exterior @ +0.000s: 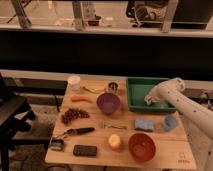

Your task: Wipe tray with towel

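Observation:
A green tray sits at the back right of the wooden table. A pale towel lies inside the tray near its right side. My gripper is over the tray at the end of the white arm, above the towel. The arm hides the tray's right part.
On the table are a purple bowl, an orange bowl, a blue sponge, a blue cup, a fork, an orange fruit, a carrot, a banana, grapes, a white cup, a can. A black chair stands at left.

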### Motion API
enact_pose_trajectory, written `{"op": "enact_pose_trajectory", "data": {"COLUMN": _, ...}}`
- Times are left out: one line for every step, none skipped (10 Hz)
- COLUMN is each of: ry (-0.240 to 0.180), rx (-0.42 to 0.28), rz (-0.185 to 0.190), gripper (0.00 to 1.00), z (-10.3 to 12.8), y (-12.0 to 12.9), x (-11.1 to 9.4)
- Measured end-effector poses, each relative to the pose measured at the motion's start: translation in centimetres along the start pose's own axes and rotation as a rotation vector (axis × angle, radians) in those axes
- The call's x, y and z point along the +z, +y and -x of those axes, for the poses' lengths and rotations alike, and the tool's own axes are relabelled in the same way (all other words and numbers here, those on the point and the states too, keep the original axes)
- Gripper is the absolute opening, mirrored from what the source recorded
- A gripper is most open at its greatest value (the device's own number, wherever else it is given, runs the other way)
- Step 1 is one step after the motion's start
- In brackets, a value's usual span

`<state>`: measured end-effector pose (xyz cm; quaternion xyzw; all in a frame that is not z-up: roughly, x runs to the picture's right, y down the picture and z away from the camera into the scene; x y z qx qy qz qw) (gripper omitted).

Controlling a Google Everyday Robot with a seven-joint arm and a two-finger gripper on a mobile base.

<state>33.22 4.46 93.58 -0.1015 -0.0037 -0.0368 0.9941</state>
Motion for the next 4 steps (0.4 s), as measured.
{"op": "enact_pose_trajectory", "data": {"ry": -0.007, "rx": 0.011, "rz": 0.009, "gripper": 0.8, "z": 0.0, "y": 0.02, "x": 0.28}}
{"op": "enact_pose_trajectory", "data": {"ry": -0.009, "rx": 0.019, "rz": 0.014, "gripper": 0.8, "z": -0.09, "y": -0.15, "x": 0.56}}
{"op": "enact_pose_trajectory", "data": {"ry": -0.014, "rx": 0.031, "rz": 0.017, "gripper": 0.8, "z": -0.01, "y": -0.41, "x": 0.89}}
{"op": "enact_pose_trajectory", "data": {"ry": -0.016, "rx": 0.034, "rz": 0.016, "gripper": 0.8, "z": 0.12, "y": -0.59, "x": 1.07}}
